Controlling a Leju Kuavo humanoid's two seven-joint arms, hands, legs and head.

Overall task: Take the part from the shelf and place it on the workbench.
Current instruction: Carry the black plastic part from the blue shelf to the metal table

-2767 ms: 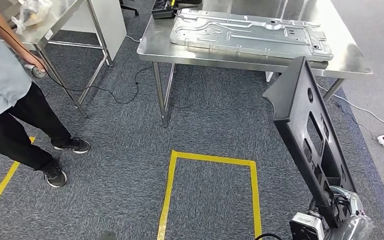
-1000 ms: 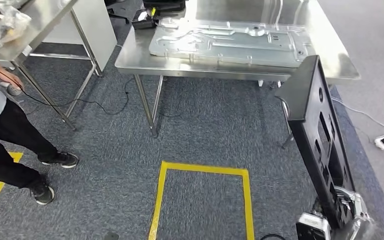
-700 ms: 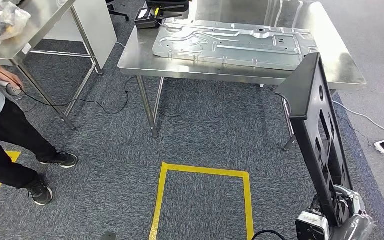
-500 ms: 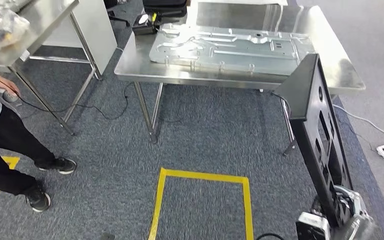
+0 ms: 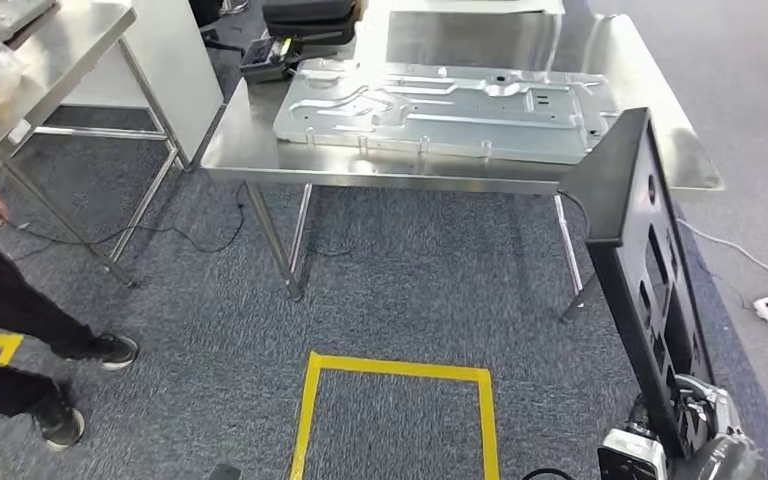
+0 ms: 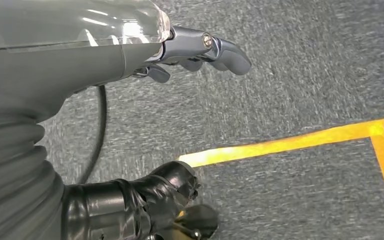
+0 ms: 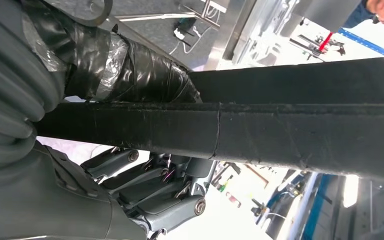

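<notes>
Head view: right hand (image 5: 695,425) grips upright black part (image 5: 640,260).

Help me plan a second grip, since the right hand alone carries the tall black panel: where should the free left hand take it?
Judging from the head view, the black panel stands nearly upright, gripped at its bottom end by the right hand. The left hand would probably do best coming from the robot's left and closing on the long bare edge around mid-height, steadying the unsupported top.
</notes>
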